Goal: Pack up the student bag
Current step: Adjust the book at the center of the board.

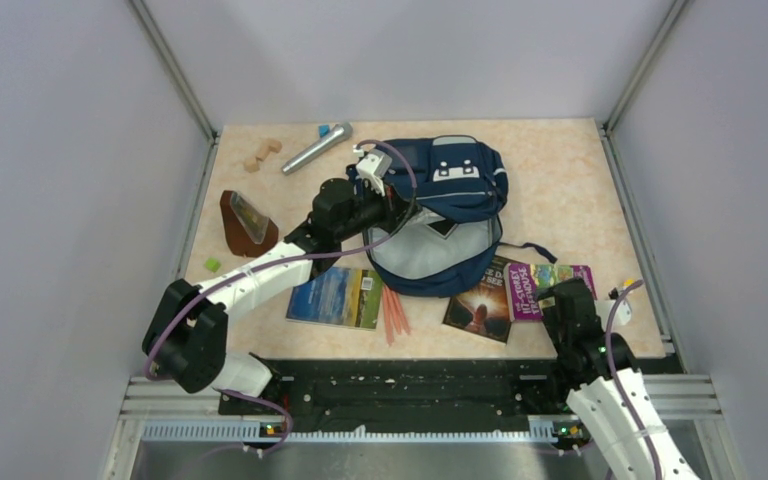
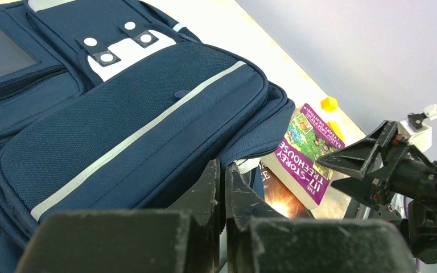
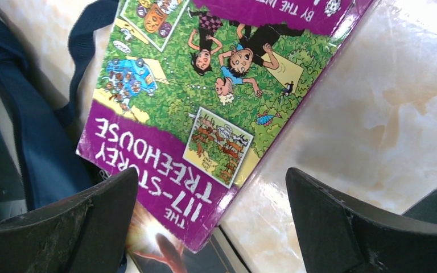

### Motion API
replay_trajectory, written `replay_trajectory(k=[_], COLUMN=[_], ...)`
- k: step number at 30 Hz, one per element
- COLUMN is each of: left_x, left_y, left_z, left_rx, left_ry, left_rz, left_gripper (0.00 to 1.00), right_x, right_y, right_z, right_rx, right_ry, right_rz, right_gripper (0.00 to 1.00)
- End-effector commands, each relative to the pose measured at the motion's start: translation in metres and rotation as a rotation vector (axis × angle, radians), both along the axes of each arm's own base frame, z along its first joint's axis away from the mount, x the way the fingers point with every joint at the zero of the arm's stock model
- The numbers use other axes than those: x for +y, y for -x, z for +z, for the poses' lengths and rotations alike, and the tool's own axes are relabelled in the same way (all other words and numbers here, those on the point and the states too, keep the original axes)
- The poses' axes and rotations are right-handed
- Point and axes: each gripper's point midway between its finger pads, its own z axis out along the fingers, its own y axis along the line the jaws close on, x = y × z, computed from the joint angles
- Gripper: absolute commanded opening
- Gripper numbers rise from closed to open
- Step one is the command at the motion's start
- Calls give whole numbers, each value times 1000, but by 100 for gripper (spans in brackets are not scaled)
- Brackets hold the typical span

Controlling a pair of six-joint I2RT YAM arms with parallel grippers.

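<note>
The student bag (image 1: 450, 180) lies mid-table, navy with grey stripes, its main mouth gaping toward me and showing pale lining (image 1: 422, 258). My left gripper (image 1: 392, 205) is shut at the mouth's upper rim and seems to pinch the fabric edge; in the left wrist view the fingers (image 2: 207, 187) press together right under the bag's front pocket (image 2: 119, 131). My right gripper (image 3: 210, 187) stands wide open just above the near corner of a purple book (image 3: 205, 85), which rests partly on a dark book (image 3: 165, 250). Nothing sits between its fingers.
The purple book (image 1: 550, 280) and dark book (image 1: 480, 305) lie right of the bag's mouth. A green-blue book (image 1: 335, 297) and orange pencils (image 1: 395, 315) lie in front. A silver cylinder (image 1: 317, 148), wooden blocks (image 1: 261, 154) and a brown case (image 1: 243, 222) sit at the left.
</note>
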Motion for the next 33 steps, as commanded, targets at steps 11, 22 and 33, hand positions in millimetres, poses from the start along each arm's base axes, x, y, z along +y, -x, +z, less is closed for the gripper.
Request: replay_trajectory(k=[11, 22, 33], left_x=[6, 1, 2], left_y=[-12, -14, -11], left_z=[46, 43, 44], left_rx=[-122, -109, -112], left_ry=[102, 103, 106], left_rz=[44, 30, 25], left_gripper=[0, 0, 0], right_x=[21, 17, 3], right_y=[-43, -62, -54], right_z=[-7, -13, 8], right_rx=[-109, -130, -172], right_ry=[-74, -7, 65], right_rz=[41, 47, 36], right_gripper=[97, 96, 99])
